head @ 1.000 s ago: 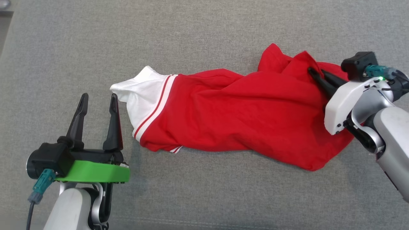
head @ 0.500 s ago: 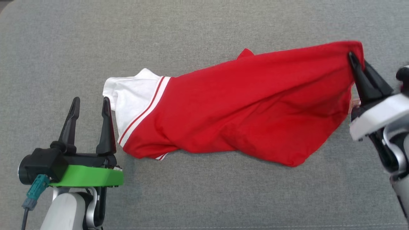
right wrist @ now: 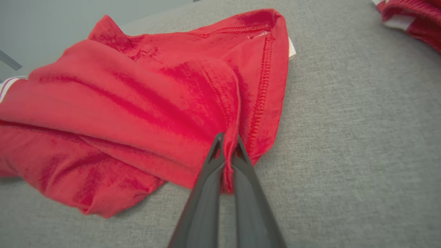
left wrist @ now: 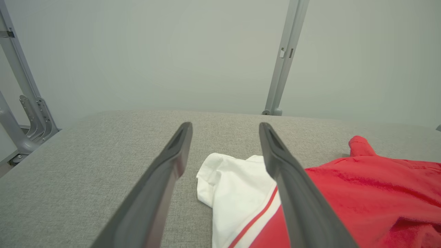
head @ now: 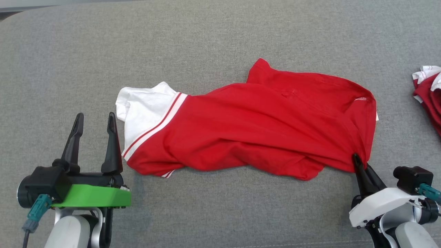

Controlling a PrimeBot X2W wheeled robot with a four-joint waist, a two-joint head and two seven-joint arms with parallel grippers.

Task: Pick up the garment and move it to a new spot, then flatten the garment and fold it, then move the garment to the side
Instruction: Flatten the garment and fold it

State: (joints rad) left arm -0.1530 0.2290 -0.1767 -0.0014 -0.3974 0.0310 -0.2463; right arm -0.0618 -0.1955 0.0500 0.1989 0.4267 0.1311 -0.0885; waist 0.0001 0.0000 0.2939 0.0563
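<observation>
The garment [head: 262, 127] is a red shirt with a white, red-striped sleeve, lying crumpled lengthwise on the grey padded surface [head: 206, 41]. My right gripper [head: 358, 161] is shut on a pinch of red fabric at the garment's near right corner; the right wrist view shows the cloth squeezed between its tips [right wrist: 228, 141]. My left gripper [head: 94, 119] stands open just left of the white sleeve [head: 143, 106], nothing between its fingers. The sleeve [left wrist: 234, 186] lies ahead of and partly behind its right finger [left wrist: 293, 186] in the left wrist view.
Another red and white garment [head: 429, 93] lies at the right edge of the surface, also at the top right of the right wrist view [right wrist: 410, 17]. Grey metal frame posts [left wrist: 284, 58] and a pale wall stand beyond the far edge.
My right gripper, shut on the fabric, has pulled the garment's right end up and then back toward me and down. The garment now lies about as long as before. The camera has shifted; the left gripper stayed open.
</observation>
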